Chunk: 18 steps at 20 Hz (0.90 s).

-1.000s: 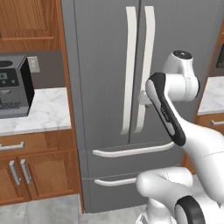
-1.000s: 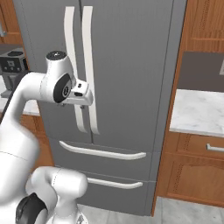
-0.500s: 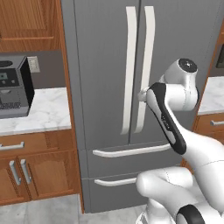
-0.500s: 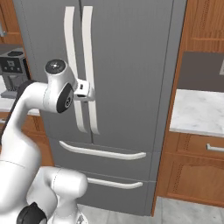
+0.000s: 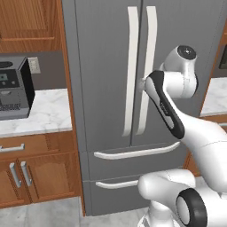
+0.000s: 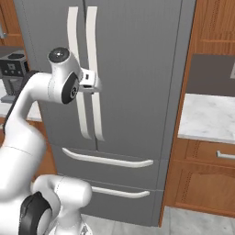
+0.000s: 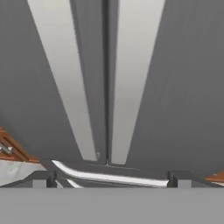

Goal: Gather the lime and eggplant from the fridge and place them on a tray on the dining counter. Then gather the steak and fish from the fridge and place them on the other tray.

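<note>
tall grey French-door fridge [image 5: 133, 88] shut, 12 o'clock of arm | two-finger gripper [image 6: 95, 82] jaws apart, empty, at right white curved handle [image 6: 94, 78] | risk: fingers straddle both handles, door won't open

Count: one fridge [image 5: 106, 66], doors shut; two long vertical door handles [image 5: 131, 71]; two drawers [image 5: 128, 175], one handle each; one coffee machine [image 5: 13, 93]; two marble table sections [image 6: 206, 117].
</note>
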Available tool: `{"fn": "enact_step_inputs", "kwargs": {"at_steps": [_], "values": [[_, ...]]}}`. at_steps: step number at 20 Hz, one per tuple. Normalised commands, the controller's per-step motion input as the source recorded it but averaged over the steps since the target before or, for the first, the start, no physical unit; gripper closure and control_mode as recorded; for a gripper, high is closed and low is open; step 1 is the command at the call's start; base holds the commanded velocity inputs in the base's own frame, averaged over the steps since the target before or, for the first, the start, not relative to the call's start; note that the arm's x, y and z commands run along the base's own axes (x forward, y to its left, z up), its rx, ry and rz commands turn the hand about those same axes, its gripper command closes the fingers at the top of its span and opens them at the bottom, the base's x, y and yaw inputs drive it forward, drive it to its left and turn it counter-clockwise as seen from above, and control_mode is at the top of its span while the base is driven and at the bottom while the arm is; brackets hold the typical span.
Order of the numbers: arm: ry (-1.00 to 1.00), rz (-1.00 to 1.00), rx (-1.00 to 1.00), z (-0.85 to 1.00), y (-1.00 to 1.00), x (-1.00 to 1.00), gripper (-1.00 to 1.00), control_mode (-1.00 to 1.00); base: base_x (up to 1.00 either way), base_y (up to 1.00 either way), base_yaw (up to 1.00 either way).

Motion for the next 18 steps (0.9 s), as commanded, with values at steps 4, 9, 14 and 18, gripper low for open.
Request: {"fn": "enact_step_inputs", "kwargs": {"at_steps": [4, 9, 14, 18], "values": [[-0.08, 0.0, -0.01, 0.08, -0.08, 0.17, -1.0, -1.0, 0.0, 0.0, 0.0], [-0.15, 0.0, -0.03, 0.0, 0.0, 0.05, -1.0, -1.0, 0.0, 0.0, 0.0], [-0.12, -0.02, -0.03, 0.0, 0.0, 0.02, -1.0, -1.0, 0.0, 0.0, 0.0], [-0.06, -0.03, -0.02, 0.08, 0.01, 0.15, -1.0, -1.0, 0.0, 0.0, 0.0]]}}
